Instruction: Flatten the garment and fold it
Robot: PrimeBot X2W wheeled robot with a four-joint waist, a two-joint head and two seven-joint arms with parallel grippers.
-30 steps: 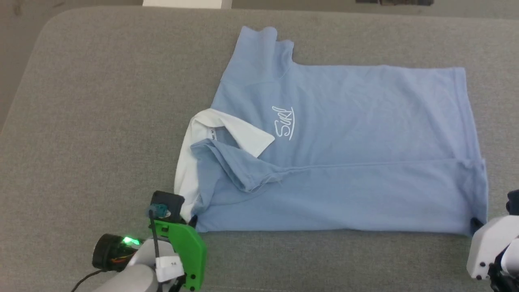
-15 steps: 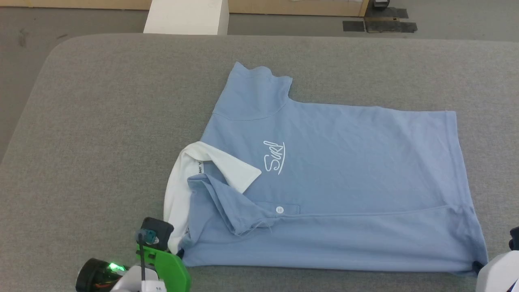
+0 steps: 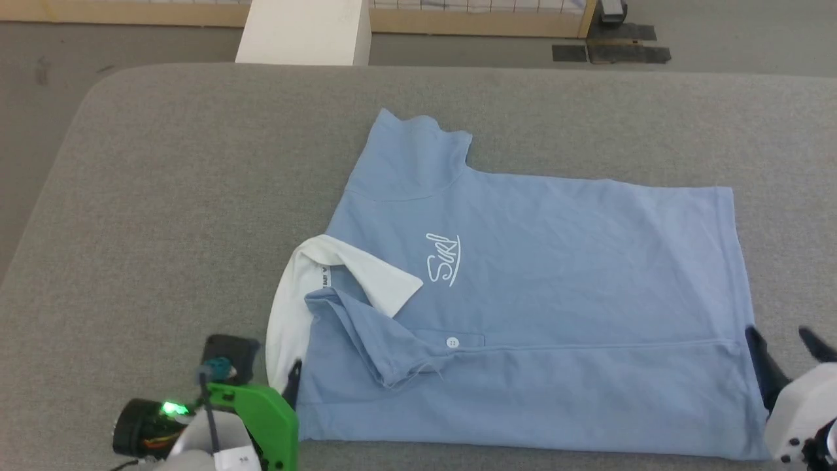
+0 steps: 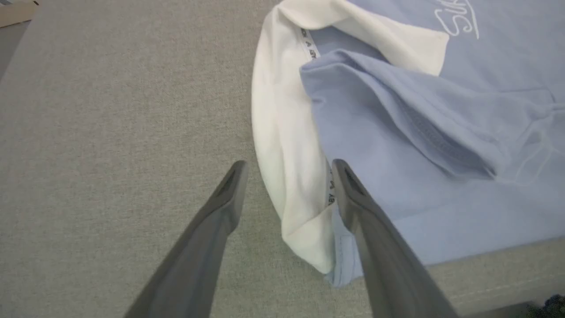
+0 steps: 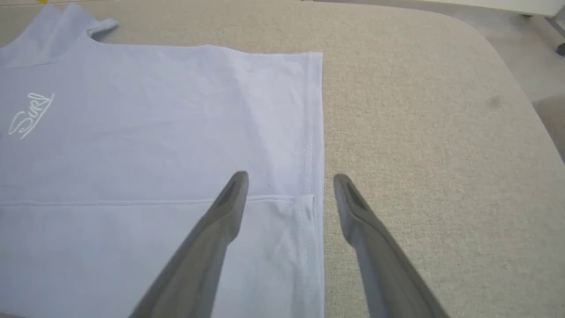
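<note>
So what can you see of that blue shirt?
The shirt is a light blue short-sleeved polo of soft knit-looking cloth, with a white collar, white cursive chest lettering and one white button. It lies flat on the grey padded surface, its near side folded over lengthwise, collar to the robot's left, one sleeve pointing away. The left gripper and right gripper stand open at its ends.

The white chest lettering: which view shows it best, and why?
Head view: the whole lettering lies sharp, mid-frame. Left wrist view cuts it off at the top edge; right wrist view shows it faint near the left edge.
</note>
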